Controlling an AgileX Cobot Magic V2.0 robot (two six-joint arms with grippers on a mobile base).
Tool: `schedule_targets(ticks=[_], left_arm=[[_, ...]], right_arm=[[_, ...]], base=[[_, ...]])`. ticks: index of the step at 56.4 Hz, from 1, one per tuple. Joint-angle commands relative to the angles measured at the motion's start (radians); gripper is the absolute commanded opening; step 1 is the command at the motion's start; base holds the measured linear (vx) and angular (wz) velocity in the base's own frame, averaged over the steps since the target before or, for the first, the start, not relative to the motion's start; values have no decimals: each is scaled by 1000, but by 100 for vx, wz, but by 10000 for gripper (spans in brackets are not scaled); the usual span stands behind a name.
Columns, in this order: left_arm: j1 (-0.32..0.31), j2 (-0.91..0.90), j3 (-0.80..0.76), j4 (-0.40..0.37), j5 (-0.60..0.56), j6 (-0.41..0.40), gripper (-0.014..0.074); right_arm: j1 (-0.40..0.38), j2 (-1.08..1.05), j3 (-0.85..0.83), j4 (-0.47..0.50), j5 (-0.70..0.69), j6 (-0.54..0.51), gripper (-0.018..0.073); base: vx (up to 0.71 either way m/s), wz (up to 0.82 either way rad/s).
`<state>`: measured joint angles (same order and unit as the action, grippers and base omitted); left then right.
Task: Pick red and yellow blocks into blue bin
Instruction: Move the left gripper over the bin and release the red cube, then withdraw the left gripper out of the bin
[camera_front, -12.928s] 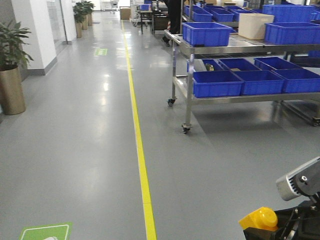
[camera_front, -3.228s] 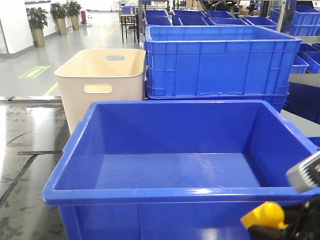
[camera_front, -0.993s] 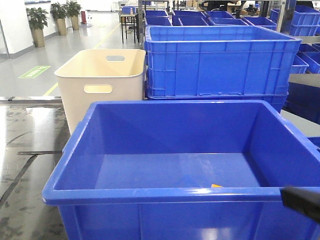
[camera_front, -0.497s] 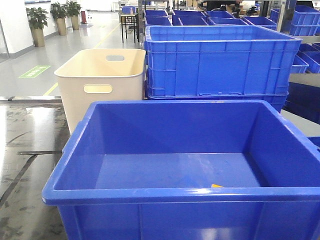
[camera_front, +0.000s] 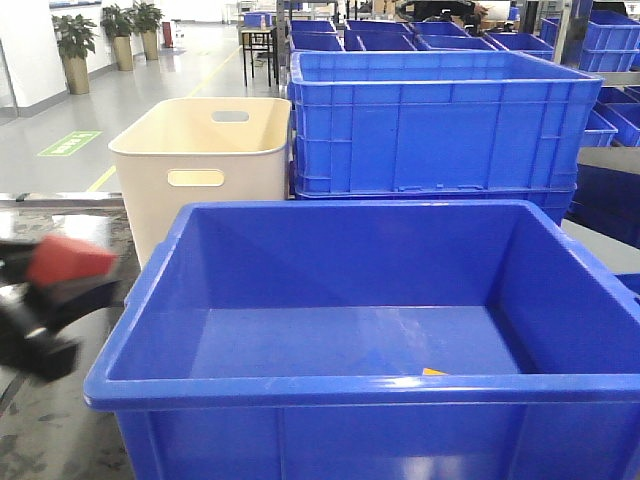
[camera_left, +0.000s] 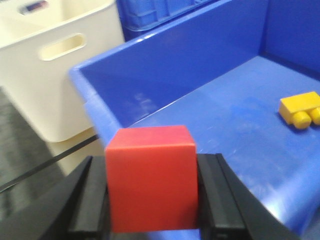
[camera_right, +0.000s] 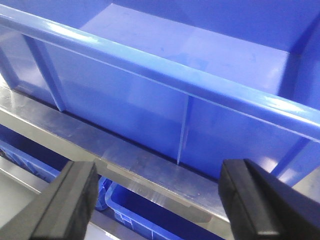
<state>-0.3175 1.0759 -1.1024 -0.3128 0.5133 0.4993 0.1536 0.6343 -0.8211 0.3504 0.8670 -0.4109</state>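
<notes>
The red block sits clamped between the black fingers of my left gripper, which is shut on it. In the front view this gripper with the red block shows blurred, left of the blue bin and outside its left wall. The yellow block lies on the bin's floor, studs toward the camera; only a sliver of it shows in the front view. My right gripper hangs open and empty below the bin's outer front wall.
A beige tub with handle cutouts stands behind the bin's left corner. A ribbed blue crate sits behind the bin. A steel shelf edge runs under the bin, with another blue bin below it.
My left gripper has come into the front view at the left, carrying the red block. The right arm has dropped out of the front view; the yellow block lies in the bin.
</notes>
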Motion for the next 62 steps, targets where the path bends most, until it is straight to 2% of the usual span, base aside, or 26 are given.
schedule_targets(ticks=[1, 5, 9, 16, 21, 30, 39, 54, 58, 62], left_arm=[[-5, 98, -109, -114, -76, 66, 290], [-22, 187, -175, -159, -65, 120, 290], [-46, 281, -232, -172, -51, 169, 290], [-76, 415, -328, -170, -16, 184, 304], [-84, 501, -406, -169, 63, 181, 367], [-92, 592, -503, -172, 166, 171, 535], [-92, 604, -533, -172, 186, 150, 654], [-92, 516, -539, -149, 224, 140, 659], [-92, 456, -539, -106, 249, 87, 657], [-92, 396, -539, -44, 291, -12, 652]], right_arm=[[-3, 0, -25, 21, -65, -5, 544], [-3, 0, -25, 21, -65, -5, 544], [-3, 0, -25, 21, -65, -5, 544], [-3, 0, -25, 21, -65, -5, 544], [-3, 0, -25, 21, -65, -5, 544], [-3, 0, -25, 21, -65, -5, 544], [-3, 0, -25, 21, -65, -5, 544], [-3, 0, -25, 21, -64, -5, 544], [-3, 0, -25, 21, -64, -5, 544], [-3, 0, -25, 21, -64, -5, 544]], base=[[0, 0], [0, 0], [0, 0], [0, 0], [0, 0], [0, 0], [0, 0], [0, 0], [0, 0], [0, 0]])
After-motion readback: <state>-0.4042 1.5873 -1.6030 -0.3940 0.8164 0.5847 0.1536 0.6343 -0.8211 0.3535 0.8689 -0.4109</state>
